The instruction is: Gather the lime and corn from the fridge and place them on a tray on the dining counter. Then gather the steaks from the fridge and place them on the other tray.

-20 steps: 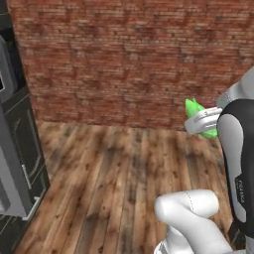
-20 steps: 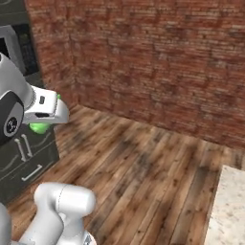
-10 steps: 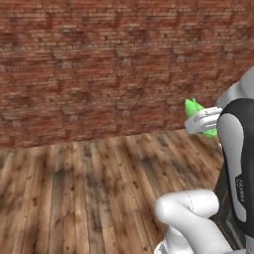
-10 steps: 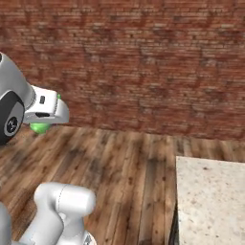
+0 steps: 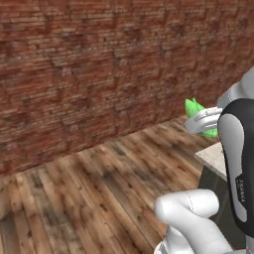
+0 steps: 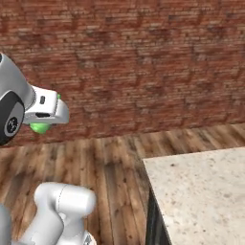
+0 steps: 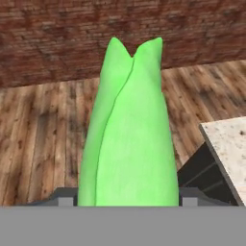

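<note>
Ahead, a red brick wall (image 6: 143,62) rises over a wooden plank floor (image 5: 84,193). Nearby, the speckled beige tabletop (image 6: 201,191) juts in, while the hand (image 7: 129,199) grips the green corn (image 7: 127,139) in mid-air above the floor.

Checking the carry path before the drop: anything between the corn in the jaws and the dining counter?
Nothing visible. The gripper holds the corn in its green husk above bare wooden floor. The dining counter sits ahead to the right with its near corner bare; no tray is in view yet.
</note>
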Controlling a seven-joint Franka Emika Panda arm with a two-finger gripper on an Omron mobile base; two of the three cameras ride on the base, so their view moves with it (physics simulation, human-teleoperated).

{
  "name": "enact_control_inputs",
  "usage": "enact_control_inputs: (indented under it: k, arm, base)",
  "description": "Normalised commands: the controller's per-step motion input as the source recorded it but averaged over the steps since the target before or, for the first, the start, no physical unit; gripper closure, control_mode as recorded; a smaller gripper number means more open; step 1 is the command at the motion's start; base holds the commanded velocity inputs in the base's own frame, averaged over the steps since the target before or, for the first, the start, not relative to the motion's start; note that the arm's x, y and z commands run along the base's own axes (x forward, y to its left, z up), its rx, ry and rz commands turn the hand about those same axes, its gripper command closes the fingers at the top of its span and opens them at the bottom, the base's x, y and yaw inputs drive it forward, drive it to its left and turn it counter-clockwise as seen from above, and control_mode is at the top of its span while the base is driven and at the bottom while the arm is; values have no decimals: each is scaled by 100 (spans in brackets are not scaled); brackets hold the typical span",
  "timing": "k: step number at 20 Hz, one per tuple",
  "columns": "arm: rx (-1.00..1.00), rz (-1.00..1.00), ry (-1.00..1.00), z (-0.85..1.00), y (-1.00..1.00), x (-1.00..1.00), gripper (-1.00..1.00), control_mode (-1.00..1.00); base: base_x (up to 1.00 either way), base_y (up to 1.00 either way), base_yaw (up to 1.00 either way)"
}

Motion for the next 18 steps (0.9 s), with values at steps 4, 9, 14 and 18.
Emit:
enact_control_inputs:
  k: [4, 9, 14, 18]
  arm:
    - [0, 0, 0, 0, 0, 0, 100, 100]
    - [0, 0, 0, 0, 0, 0, 100, 100]
    - [0, 0, 0, 0, 0, 0, 100, 100]
    - [0, 0, 0, 0, 0, 0, 100, 100]
  base:
    - [59, 47, -56]
    - [56, 48, -56]
    - [52, 49, -55]
    - [53, 50, -55]
